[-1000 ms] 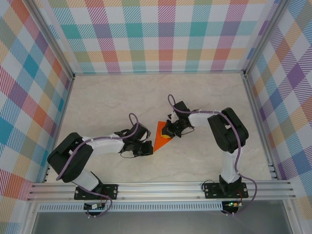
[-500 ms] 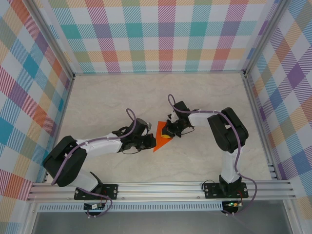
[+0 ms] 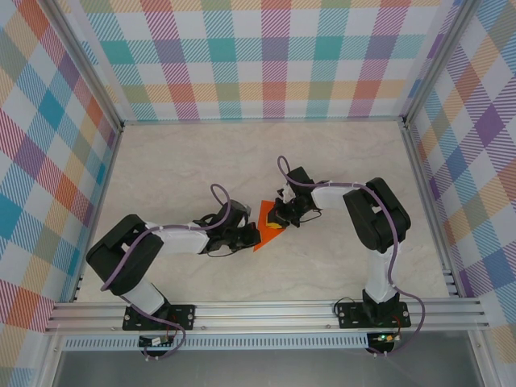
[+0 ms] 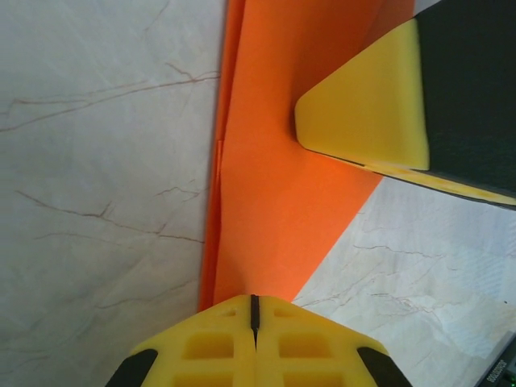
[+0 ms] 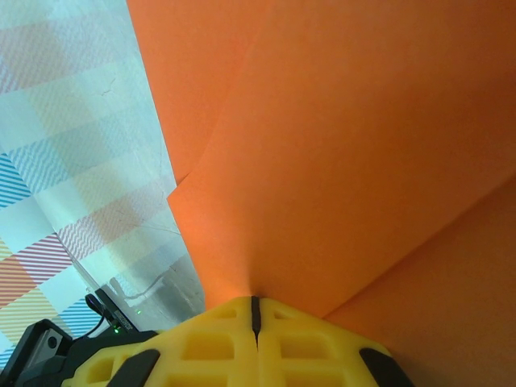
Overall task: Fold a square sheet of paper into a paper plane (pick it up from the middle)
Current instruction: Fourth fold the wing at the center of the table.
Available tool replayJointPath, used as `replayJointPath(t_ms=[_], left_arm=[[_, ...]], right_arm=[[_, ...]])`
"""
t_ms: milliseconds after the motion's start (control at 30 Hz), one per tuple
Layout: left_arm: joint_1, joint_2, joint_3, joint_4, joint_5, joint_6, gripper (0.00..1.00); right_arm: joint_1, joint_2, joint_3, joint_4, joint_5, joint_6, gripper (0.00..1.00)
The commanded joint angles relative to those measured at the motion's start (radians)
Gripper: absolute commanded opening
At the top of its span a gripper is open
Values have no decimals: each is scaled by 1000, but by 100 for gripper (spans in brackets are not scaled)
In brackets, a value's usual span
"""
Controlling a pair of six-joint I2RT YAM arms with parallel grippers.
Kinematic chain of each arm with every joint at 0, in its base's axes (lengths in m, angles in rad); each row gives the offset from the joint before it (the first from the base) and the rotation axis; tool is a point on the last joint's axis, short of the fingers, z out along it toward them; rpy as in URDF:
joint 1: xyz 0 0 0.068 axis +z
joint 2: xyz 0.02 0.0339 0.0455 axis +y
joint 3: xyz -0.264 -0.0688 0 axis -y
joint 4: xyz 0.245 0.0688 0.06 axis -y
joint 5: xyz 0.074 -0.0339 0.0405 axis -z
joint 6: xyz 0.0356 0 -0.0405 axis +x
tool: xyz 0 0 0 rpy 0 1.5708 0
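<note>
Paper (image 3: 265,229) lies at mid-table (image 3: 185,169), already creased into a narrow wedge with layered edges, not yet a plane.

Left gripper (image 3: 248,235): jaws closed, tips at the wedge's near end. Pinching or merely pressing cannot be told.

Right gripper (image 3: 278,218): jaws closed, apparently clamped on the paper's right side.

Step in hand, by judgement: setting a crease. The next move calls for a firm hold on the right while the left presses along the fold without dragging the sheet.
</note>
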Motion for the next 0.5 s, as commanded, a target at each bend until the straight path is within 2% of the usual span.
replayJointPath(t_ms=[0,200,467], left_arm=[[-13,22,-9,-2,-8,-4,0],[-16,51,-45,-72,-19,-20,0],[-17,49,-62,-99,-48,-26,0]], right_arm=[[7,117,-59,-79,236,6,1],[8,60,-67,-50,212,-6,1],[50,-152,-115,48,190,-88,2]])
